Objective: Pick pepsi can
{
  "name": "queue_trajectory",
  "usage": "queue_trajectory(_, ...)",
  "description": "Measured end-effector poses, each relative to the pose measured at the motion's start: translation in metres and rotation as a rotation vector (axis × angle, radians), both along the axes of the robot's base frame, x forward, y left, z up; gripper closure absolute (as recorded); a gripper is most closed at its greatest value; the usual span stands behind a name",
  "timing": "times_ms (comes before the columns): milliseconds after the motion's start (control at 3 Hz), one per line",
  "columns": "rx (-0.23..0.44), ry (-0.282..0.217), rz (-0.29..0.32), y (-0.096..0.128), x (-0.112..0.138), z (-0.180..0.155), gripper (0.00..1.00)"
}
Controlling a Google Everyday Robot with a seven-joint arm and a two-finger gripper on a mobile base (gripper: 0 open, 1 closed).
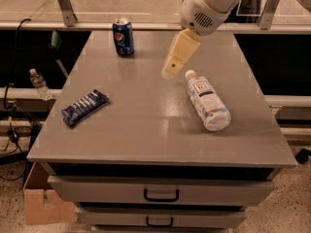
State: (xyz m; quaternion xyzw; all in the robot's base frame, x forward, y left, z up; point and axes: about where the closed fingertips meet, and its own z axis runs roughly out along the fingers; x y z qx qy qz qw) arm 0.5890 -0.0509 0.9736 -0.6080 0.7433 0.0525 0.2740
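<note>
The pepsi can [123, 37] stands upright at the far left of the grey cabinet top [146, 125], dark blue with a silver top and a round logo. My gripper [171, 71] hangs above the middle of the top, to the right of the can and well apart from it. It points down and to the left. It holds nothing that I can see.
A clear bottle with a white label [207, 99] lies on its side to the right of the gripper. A flat blue striped snack packet [84, 107] lies at the left. Drawers [161, 194] are below the front edge. A small bottle [38, 83] and cables are off to the left.
</note>
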Motion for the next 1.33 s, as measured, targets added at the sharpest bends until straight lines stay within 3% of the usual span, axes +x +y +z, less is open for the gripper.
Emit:
queue_trajectory(667, 0.11, -0.045, -0.003, 0.037, 0.059, -0.031, 0.0)
queue_trajectory(1333, 0.256, -0.086, -0.065, 0.06, 0.118, -0.055, 0.0)
